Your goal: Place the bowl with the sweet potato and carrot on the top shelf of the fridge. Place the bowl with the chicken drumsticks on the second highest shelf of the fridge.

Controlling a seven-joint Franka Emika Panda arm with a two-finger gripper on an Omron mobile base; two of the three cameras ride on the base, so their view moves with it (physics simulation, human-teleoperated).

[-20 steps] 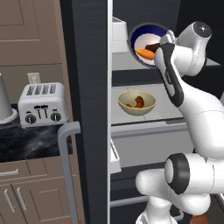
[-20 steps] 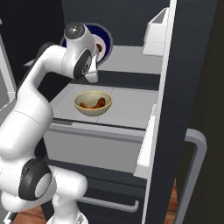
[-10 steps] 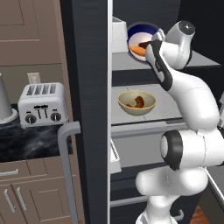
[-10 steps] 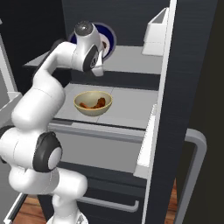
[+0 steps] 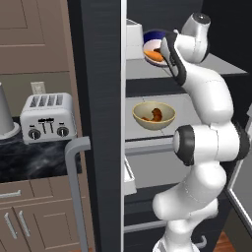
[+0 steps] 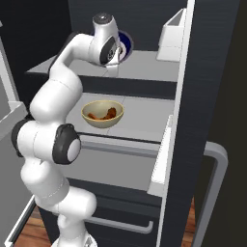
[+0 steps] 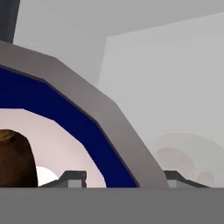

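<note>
While blue-rimmed bowl (image 5: 153, 48) tilts on top shelf (image 5: 206, 66), opening toward the arm, gripper (image 7: 122, 177) fingers straddle its rim, pinching it.

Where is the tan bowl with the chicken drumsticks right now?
The tan bowl sits on the fridge's second shelf, directly below the blue-rimmed bowl on the top shelf, left of the arm in the left base view.

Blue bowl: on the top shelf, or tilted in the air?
Tilted: the blue bowl shows its inside, vegetables in it, over the top shelf. Whether its edge touches, cannot tell.
</note>
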